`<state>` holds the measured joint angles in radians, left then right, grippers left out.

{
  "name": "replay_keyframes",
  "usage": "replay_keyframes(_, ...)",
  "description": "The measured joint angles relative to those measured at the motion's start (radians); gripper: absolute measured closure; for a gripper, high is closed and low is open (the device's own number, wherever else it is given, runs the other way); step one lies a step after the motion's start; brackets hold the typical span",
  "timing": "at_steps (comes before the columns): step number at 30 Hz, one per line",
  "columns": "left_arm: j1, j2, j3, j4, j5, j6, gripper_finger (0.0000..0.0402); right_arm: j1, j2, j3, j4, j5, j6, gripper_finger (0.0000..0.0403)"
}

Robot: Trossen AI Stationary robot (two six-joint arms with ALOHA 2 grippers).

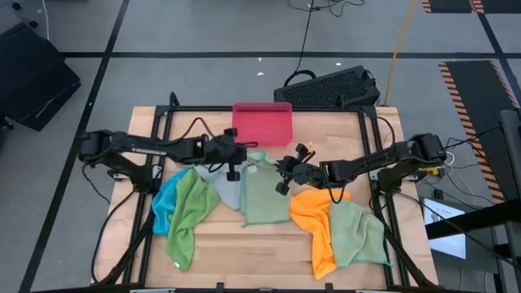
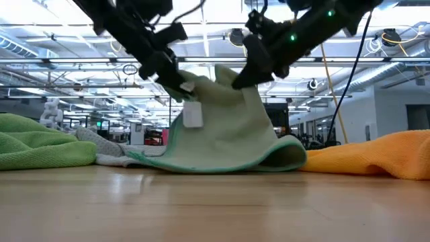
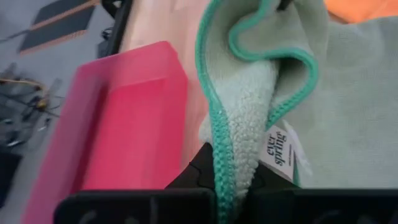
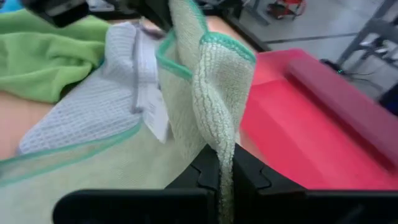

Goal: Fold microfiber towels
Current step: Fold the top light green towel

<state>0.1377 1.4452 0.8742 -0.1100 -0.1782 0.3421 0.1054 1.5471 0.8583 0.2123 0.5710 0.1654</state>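
Two claws pinch one pale green towel at mid-desk, just in front of the pink tray: left claw clamps its left rear hemmed corner, right claw the right rear. Soft, light, floppy cloth; grip hems at corners. Other towels lie at both sides.
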Motion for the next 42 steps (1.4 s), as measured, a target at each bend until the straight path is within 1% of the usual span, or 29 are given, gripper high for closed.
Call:
replay_keyframes(3,0.016,0.023,0.0,0.027,0.055,0.005,0.0394,-0.008,0.0,-0.019,0.006,0.0,0.0,0.0394)
replay_keyframes(12,0.035,0.028,0.0,0.051,0.058,-0.003,0.0394,-0.024,-0.002,-0.063,0.02,0.004,0.032,0.0394)
replay_keyframes(15,0.046,0.028,0.0,0.086,0.058,-0.006,0.0394,-0.036,-0.002,-0.081,0.059,0.004,0.032,0.0394)
replay_keyframes(17,0.048,0.028,0.0,0.085,0.054,-0.037,0.0392,-0.037,-0.002,-0.094,0.092,0.003,0.032,0.0394)
replay_keyframes(20,0.042,0.028,0.0,0.068,0.05,-0.092,0.0369,-0.035,-0.002,-0.108,0.125,0.001,0.033,0.0394)
replay_keyframes(22,0.034,0.028,0.0,0.048,0.046,-0.126,0.0337,-0.028,-0.002,-0.109,0.127,0.001,0.036,0.0394)
replay_keyframes(24,0.02,0.028,0.0,0.027,0.002,-0.157,0.0301,-0.019,-0.002,-0.11,0.127,0.005,0.041,0.0392)
replay_keyframes(26,0.003,0.027,0.0,0.028,-0.082,-0.185,0.0265,-0.017,-0.002,-0.11,0.127,0.02,0.055,0.0379)
replay_keyframes(28,-0.017,0.012,0.0,0.023,-0.153,-0.197,0.0235,-0.019,-0.002,-0.11,0.127,0.029,0.055,0.0357)
replay_keyframes(30,-0.042,-0.011,0.0,0.029,-0.182,-0.2,0.021,-0.019,-0.002,-0.11,0.12,0.039,0.059,0.0328)
replay_keyframes(32,-0.071,-0.032,0.0,0.025,-0.189,-0.201,0.0191,-0.02,-0.002,-0.11,0.114,0.064,0.076,0.0297)
replay_keyframes(35,-0.106,-0.067,0.0,0.002,-0.19,-0.191,0.0174,-0.02,-0.003,-0.11,0.089,0.107,0.085,0.025)
replay_keyframes(37,-0.121,-0.087,0.0,-0.021,-0.212,-0.194,0.0166,-0.02,-0.004,-0.11,0.088,0.124,0.089,0.0225)
replay_keyframes(39,-0.13,-0.1,0.0,-0.075,-0.24,-0.214,0.0162,-0.011,-0.02,-0.11,0.078,0.139,0.102,0.021)
replay_keyframes(42,-0.14,-0.114,0.0,-0.14,-0.268,-0.269,0.0162,0.0,-0.056,-0.108,0.038,0.139,0.117,0.0204)
